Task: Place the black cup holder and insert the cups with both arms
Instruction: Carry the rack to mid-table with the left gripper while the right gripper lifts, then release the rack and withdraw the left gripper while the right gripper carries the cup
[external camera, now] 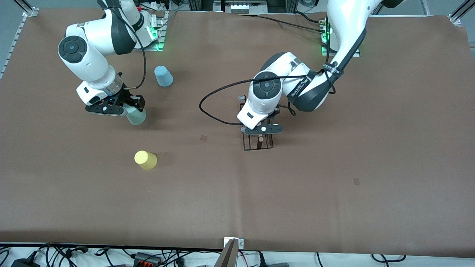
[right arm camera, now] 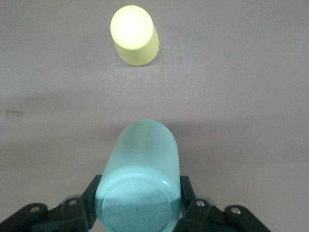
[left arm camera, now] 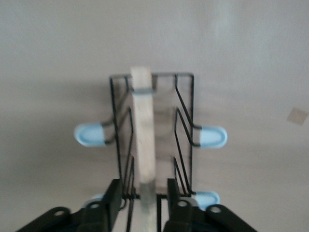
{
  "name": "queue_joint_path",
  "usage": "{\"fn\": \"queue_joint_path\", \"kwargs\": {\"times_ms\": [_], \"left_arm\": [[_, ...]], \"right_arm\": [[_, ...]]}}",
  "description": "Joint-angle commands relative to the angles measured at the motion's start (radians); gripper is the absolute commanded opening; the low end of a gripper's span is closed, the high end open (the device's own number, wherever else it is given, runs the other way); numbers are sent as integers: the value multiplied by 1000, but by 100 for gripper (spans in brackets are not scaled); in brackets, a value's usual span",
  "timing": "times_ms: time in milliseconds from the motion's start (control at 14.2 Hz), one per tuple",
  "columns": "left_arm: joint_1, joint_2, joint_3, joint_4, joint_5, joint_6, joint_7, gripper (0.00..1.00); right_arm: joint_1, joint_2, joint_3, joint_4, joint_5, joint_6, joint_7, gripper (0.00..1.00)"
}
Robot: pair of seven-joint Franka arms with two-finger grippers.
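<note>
Right tool point(external camera: 130, 109) grips the green cup point(external camera: 136, 116) (apparently lifted); left tool point(external camera: 261, 134) is open around the holder's wooden handle point(left arm camera: 143, 140)

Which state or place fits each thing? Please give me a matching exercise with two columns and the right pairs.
Things:
1. pale green cup
2. yellow cup
3. light blue cup
4. black cup holder

States:
A. nearest to the front camera
B. released at its wooden handle by the left gripper
C. held by the right gripper
D. standing free, nearest the right arm's base

Pairs: 1-C, 2-A, 3-D, 4-B
</note>
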Motion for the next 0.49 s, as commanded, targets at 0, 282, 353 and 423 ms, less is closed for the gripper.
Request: {"fn": "queue_joint_path", "kwargs": {"times_ms": [0, 282, 353, 423], "left_arm": [[23, -104, 7, -5, 79, -70, 7, 100], [115, -209, 4, -5, 88, -216, 201, 100], [153, -233, 2, -5, 88, -245, 268, 100], [198, -256, -2, -5, 88, -275, 355, 100]], "right_arm": [[-1, 15, 9, 62, 2, -66, 12, 20], [83, 41, 89, 198, 13, -185, 295, 20], [100, 50, 128, 228, 38, -183, 369, 20], [126, 68, 159, 260, 90, -176, 432, 20]]}}
